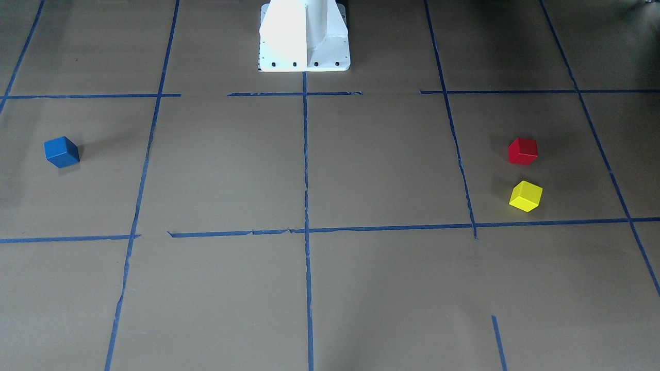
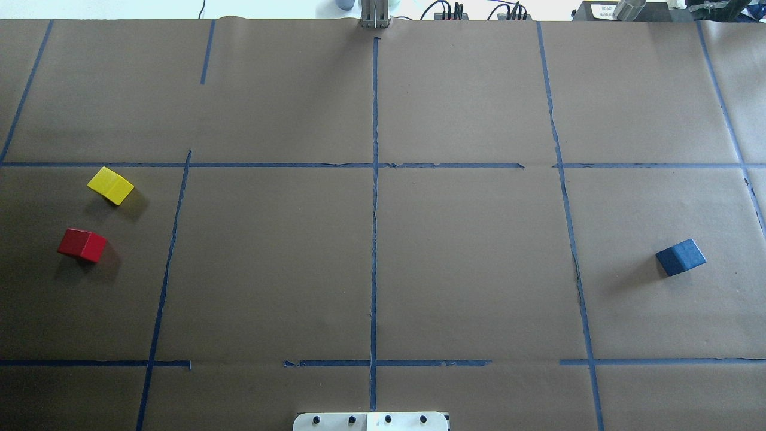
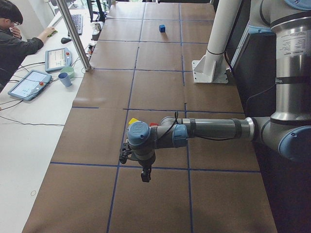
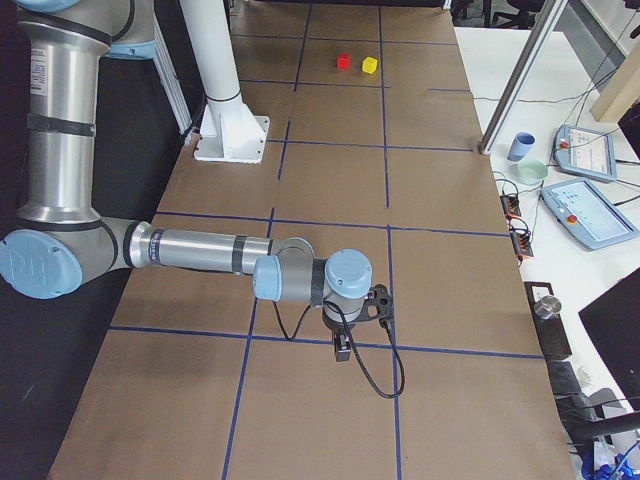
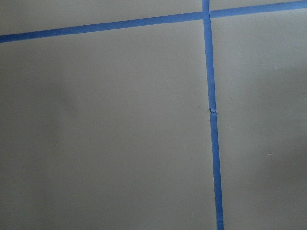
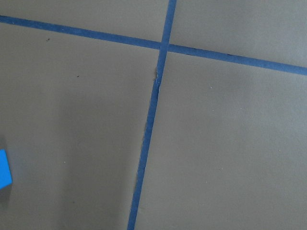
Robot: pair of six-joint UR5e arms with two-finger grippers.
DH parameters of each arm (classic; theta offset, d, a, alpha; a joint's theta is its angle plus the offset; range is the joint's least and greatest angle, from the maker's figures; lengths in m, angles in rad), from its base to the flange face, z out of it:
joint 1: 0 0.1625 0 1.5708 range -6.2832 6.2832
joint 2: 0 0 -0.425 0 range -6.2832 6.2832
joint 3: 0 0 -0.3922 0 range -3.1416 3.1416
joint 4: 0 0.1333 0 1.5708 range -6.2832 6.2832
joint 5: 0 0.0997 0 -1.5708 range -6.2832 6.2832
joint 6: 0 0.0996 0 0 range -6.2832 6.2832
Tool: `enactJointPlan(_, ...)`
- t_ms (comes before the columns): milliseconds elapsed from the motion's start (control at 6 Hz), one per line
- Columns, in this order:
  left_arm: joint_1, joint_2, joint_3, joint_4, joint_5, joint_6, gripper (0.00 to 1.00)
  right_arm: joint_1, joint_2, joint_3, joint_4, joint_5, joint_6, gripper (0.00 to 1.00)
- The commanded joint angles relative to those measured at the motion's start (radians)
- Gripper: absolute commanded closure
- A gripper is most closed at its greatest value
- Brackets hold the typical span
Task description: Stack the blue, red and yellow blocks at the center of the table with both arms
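Observation:
The blue block lies alone on the table on my right side; a corner of it shows at the right wrist view's left edge. On my left side the red block and the yellow block lie a little apart. The table's centre holds no block. My left gripper hangs fingers down above the table, close to those two blocks. Over the opposite end hangs my right gripper. Both show only in the side views, so I cannot tell whether they are open or closed, but both are empty.
The white pedestal base stands at the robot's edge of the table. Beyond the far edge a side desk holds tablets, cups and a metal pole. A person sits at it.

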Motion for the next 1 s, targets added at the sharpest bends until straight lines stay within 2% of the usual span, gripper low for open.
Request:
enactJointPlan(0, 0.005, 0.0, -0.006, 0.002, 0.002, 0.003, 0.0, 0.0, 0.002, 0.001, 0.002, 0.0, 0.0, 0.0)
enactJointPlan(167, 0.005, 0.0, -0.008, 0.003, 0.0, 0.003, 0.0, -0.001, 0.011, 0.016, 0.023, 0.0, 0.0, 0.0)
enactJointPlan(333, 0.005, 0.0, -0.008, 0.002, 0.0, 0.003, 0.0, -0.033, 0.011, 0.034, 0.108, 0.033, 0.012, 0.0)
enactJointPlan(500, 0.005, 0.0, -0.008, 0.0, 0.0, 0.003, 0.0, -0.126, 0.011, 0.048, 0.209, 0.087, 0.015, 0.0)
enactJointPlan(667, 0.005, 0.0, -0.006, 0.0, 0.0, 0.003, 0.0, -0.185, 0.011, 0.054, 0.315, 0.084, 0.046, 0.0)
enactJointPlan(833, 0.005, 0.0, -0.006, 0.0, 0.0, 0.003, 0.0, -0.258, 0.0, 0.077, 0.398, 0.077, 0.274, 0.0)
